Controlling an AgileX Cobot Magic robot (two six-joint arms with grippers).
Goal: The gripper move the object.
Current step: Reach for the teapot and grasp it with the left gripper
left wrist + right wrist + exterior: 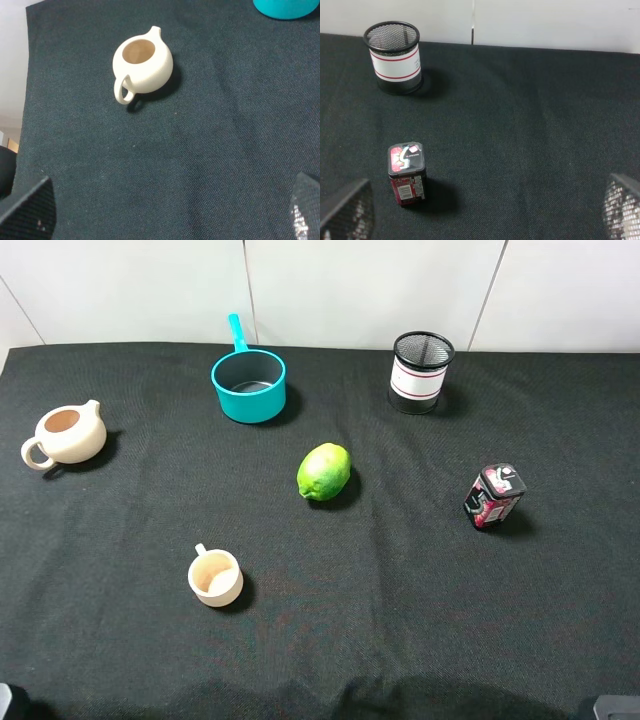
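Teapot (65,434) sits upright and lidless on the black cloth (400,630), well to the left of the lime (324,471) and slightly farther back. Its spout points back-right and its loop handle front-left. It stands apart from both grippers.

Left gripper (167,212) hangs over bare cloth on the near side of the teapot, with its fingers (27,210) spread wide apart. Right gripper (482,210) is spread wide too, over the cloth right of the lime.

- Red-and-black tin (494,496): upright, right of the lime, slightly nearer the front.
- Teal saucepan (249,383): behind-left of the lime.
- Mesh pen holder (421,371): behind-right of the lime.
- Small cup (215,576): front-left of the lime.

All of these stand well apart from each other.
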